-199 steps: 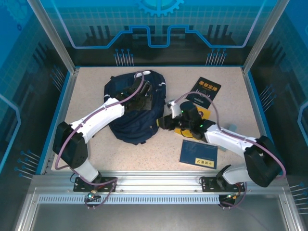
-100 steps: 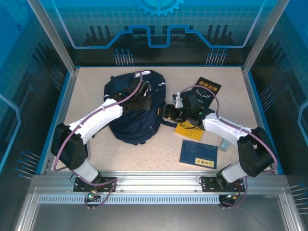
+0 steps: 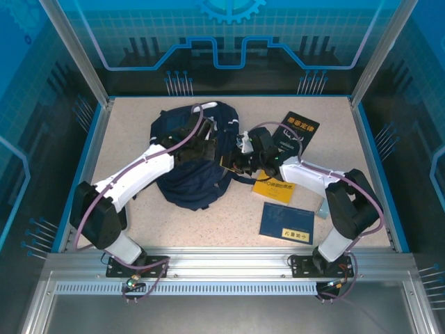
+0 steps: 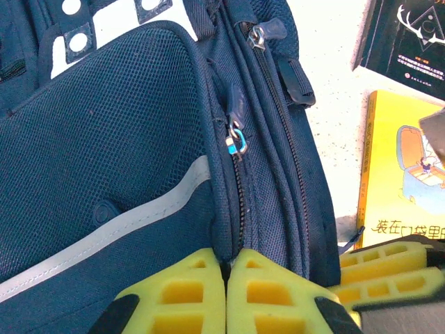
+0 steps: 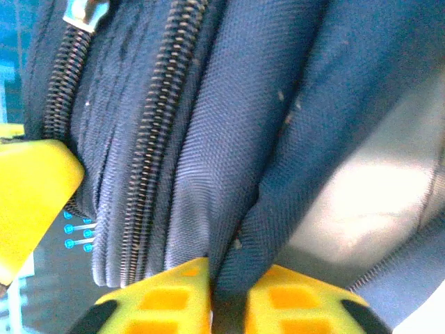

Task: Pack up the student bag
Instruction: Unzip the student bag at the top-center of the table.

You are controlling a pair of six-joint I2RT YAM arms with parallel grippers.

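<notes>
From overhead I see the bag (image 3: 188,174) lying on the table (image 3: 139,125), left of the middle and toward the back. Both arms reach in over it.

The left gripper (image 4: 226,282) is on the bag's upper right part. In its wrist camera the two yellow fingers are pressed together with no gap, and the ridge of fabric beside a zipper (image 4: 240,202) runs straight down between them, so I read it as clamped on a thin fold of the bag. A small silver-and-blue zipper pull (image 4: 236,142) hangs just above the fingertips. A pale stripe (image 4: 104,233) crosses the mesh panel to the left.

The right gripper (image 5: 228,296) comes in from the other side, at the bag's right edge. Its wrist view sits very close to the cloth. A thick fold of navy fabric drops between the yellow pads, which are still closing on it — not yet clamped on the bag. Two zipper tracks run alongside that fold. The two grippers sit just beside each other, and the right one's yellow fingers show at the lower right of the left wrist view.

Three books lie to the right of the bag:
- A yellow book (image 3: 272,188) is just beside the bag, partly under the right arm.
- A black book (image 3: 300,131) lies farther back.
- A blue book (image 3: 287,223) lies nearest the front edge, well apart from the bag.
</notes>
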